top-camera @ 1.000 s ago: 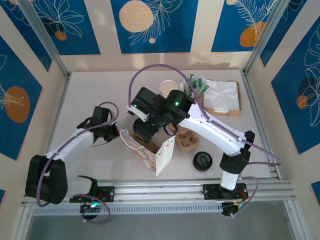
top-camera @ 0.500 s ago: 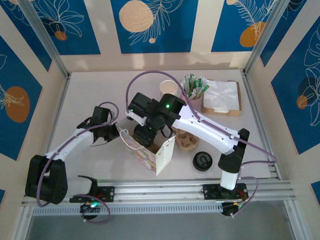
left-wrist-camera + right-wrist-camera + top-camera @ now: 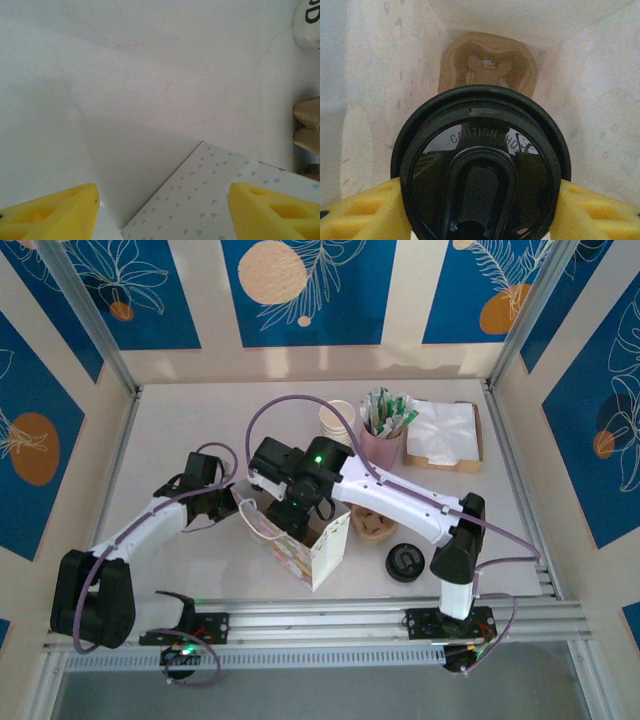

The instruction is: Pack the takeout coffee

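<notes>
my right gripper [image 3: 480,212] is clamped on the takeout coffee [image 3: 481,160] — yellow fingers [image 3: 362,212] pressed to either side below its black lid. the cup hangs in the mouth of the paper bag [image 3: 305,545], above a brown pulp shape i take for a carrier [image 3: 490,60], though that view is murky. my left gripper [image 3: 160,212] is spread wide at the bag's patterned side, gripping nothing.

risks: the cup could miss a hole and tip, or snag the bag wall and drag the unheld bag over.

count — one lidded cup, one bag, one loose lid [image 3: 405,562], one stack of lidless cups [image 3: 338,418], one table carrier [image 3: 375,522].
</notes>
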